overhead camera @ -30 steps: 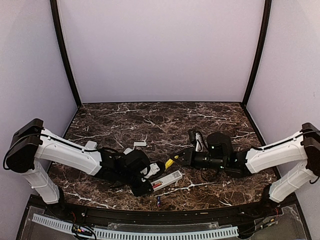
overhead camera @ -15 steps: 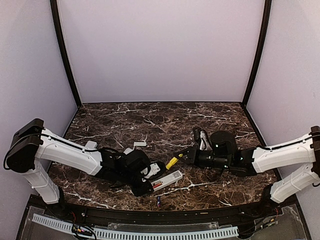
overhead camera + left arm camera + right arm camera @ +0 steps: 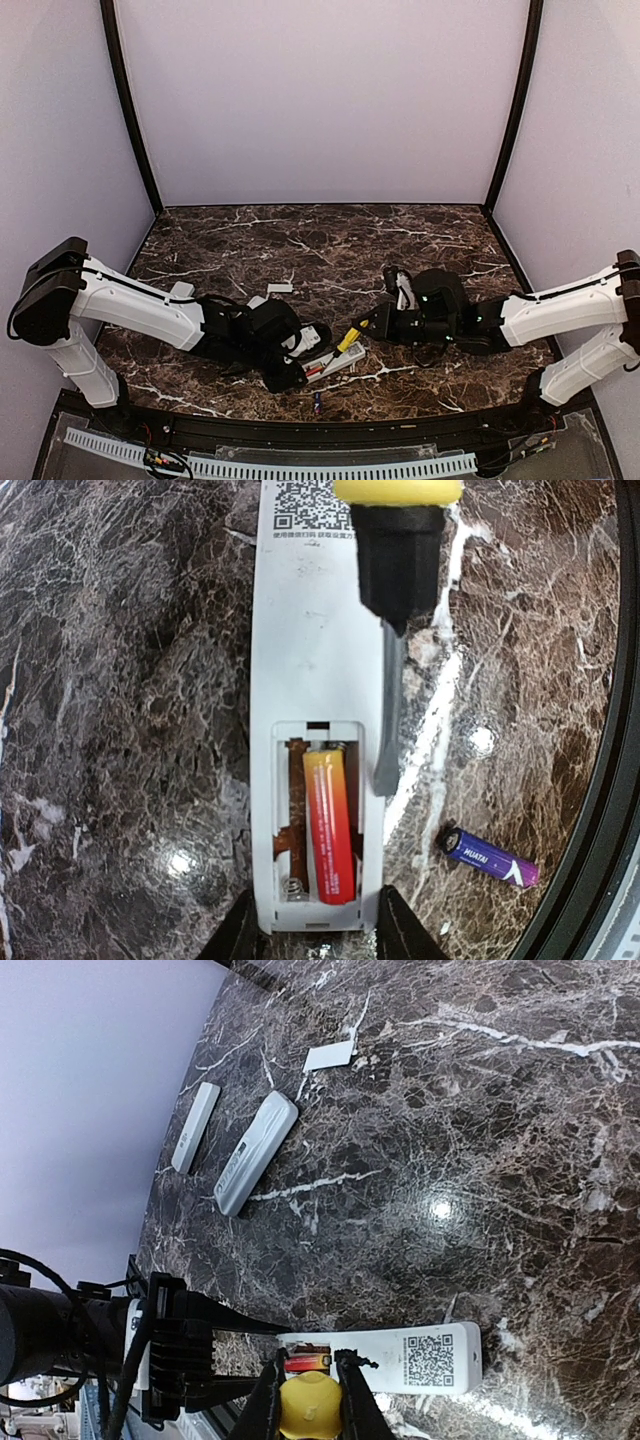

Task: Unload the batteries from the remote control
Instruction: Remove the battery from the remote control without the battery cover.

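At the lower centre of the left wrist view, an orange-red battery (image 3: 330, 825) lies in the open bay of the white remote control (image 3: 310, 680).
It is a slim cell, yellow at its upper end and shading to red, and it fills the right slot, while the left slot shows a bare copper strip and a spring. The left gripper (image 3: 318, 935) clamps the remote's lower end between its fingers. The right gripper (image 3: 305, 1400) is closed on the yellow handle of a screwdriver (image 3: 395, 550), whose blade runs down beside the bay's right wall; whether it touches cannot be told. A purple-blue battery (image 3: 490, 857) with white lettering lies loose on the marble table (image 3: 120, 680) at lower right, apart from the remote.
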`<state>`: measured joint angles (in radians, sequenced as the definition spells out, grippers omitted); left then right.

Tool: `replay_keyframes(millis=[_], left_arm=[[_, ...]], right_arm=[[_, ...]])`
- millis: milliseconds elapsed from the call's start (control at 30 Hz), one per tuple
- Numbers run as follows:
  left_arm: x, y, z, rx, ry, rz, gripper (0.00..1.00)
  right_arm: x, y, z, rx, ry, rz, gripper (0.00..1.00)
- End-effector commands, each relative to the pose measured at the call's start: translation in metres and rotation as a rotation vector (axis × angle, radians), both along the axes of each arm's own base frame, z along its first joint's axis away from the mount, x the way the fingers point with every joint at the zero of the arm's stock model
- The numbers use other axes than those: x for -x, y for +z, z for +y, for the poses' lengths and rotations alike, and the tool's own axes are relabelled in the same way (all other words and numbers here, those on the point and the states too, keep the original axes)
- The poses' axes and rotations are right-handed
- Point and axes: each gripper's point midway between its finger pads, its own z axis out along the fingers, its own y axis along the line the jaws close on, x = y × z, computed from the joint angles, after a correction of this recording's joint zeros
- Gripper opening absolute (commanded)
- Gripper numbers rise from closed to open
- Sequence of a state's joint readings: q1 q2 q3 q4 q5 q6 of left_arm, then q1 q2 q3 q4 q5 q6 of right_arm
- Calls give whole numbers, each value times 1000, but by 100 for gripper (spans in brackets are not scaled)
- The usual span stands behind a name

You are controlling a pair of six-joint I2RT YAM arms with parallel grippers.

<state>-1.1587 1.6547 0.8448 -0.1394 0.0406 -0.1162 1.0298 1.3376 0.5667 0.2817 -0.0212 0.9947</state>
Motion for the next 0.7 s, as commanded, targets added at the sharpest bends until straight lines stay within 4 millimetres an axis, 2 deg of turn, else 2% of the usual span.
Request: replay_keyframes(millis=[0, 200, 567, 667], left_arm=[[0, 1, 2, -3, -3, -3, 23], [0, 0, 1, -1, -7, -2, 23], [-1, -1, 1, -5, -6, -3, 23], [-1, -1, 0, -4, -4, -3, 23]], right_arm=[[-4, 10, 12, -5, 12, -39, 0], [-2, 8, 13, 6, 18, -36, 0], [-15, 38, 2, -30, -41, -104, 0], [-17, 36, 2, -18, -39, -102, 0]])
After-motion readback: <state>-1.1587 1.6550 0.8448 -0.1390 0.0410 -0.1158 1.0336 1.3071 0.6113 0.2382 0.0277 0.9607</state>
